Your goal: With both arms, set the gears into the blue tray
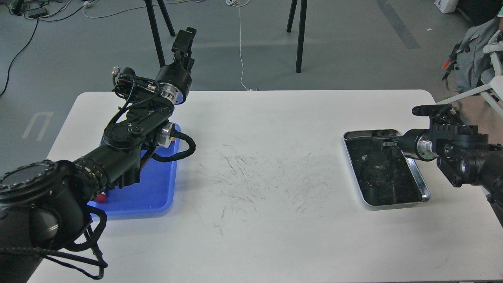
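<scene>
Here is the wide white counter [251,236], scuffed with dark scratch marks across its middle. On its left side lies the flat bright blue plastic tray with rounded corners [153,192], much of it covered by the black jointed left arm with silver ring joints [129,133] that sweeps in from the lower left. That arm bends upward over the tray's far end, and its left gripper [184,41] points up and away, high above the counter's far edge, well clear of the tray. The jaws are seen edge-on and dark, so whether they are spread or closed I cannot tell; nothing is visibly held. Peeking out from under the arm at the tray's near left corner is a small red-capped part [102,197].

Over on the right sits the shiny silver metal tray [422,184], its dark reflective floor showing only small specks. The black right arm [467,157] comes in from the right edge, and the right gripper [383,142] reaches across the metal tray's far end, low over its floor. Its jaws are small and dark against the tray; their state cannot be told either.

The gears, the small black toothed rings, cannot be made out anywhere. Beyond the counter, black stand legs [300,35] and a white cable [240,43] cross the grey floor [353,47].
</scene>
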You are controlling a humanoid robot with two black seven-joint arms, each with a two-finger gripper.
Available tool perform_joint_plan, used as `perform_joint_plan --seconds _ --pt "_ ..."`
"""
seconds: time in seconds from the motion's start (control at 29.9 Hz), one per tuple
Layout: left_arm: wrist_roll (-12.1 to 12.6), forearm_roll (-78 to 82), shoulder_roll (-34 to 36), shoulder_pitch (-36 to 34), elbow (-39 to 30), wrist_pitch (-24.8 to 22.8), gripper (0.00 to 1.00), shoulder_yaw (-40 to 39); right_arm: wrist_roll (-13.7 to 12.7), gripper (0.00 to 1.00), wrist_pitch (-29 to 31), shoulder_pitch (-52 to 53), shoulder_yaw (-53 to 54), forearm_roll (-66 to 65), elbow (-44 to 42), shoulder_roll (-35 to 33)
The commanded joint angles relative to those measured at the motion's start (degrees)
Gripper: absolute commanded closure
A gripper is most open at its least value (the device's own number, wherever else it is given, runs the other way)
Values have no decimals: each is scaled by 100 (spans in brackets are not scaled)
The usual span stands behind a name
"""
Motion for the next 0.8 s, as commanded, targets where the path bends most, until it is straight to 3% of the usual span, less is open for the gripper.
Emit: perform_joint_plan --seconds 0.0,0.77 --pt "0 0 3 0 0 0 0 0 0 44 0 0 1 0 0 0" --pt "0 0 3 0 9 0 0 0 0 74 44 0 -8 0 9 44"
